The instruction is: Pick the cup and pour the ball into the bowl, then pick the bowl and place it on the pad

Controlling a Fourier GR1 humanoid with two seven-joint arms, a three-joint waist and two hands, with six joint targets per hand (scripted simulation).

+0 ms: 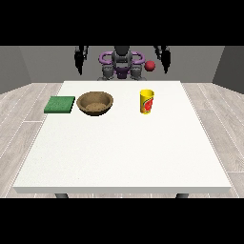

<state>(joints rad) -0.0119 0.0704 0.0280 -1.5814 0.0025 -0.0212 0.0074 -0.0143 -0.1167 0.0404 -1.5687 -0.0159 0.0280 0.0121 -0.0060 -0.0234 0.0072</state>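
White table (124,152), broad and bare across its near half. Yellow cup (147,101) upright on the far part, right of centre, red mark on its side; nothing visible inside from this angle. Brown bowl (95,103) left of it, well apart, open side up, interior showing only its own speckled brown. Green pad (60,104) flat just beside the bowl, further left, near the table's left edge — not touching the bowl. Red ball (150,66) not in the cup: seen in the air above the cup, over the table, in front of the grey wall, just right of the robot's torso (122,64), close to the hand at the view's right. Not resting on anything.

Hand at the view's right (165,56) raised behind the far edge, black fingers hanging down fairly straight, holding nothing; ball beside it, apart. Hand at the view's left (80,58) likewise raised, fingers pointing down and relaxed, holding nothing — well away from pad and bowl. Neither hand over the table. Grey plank floor (19,114) around the table on both sides.
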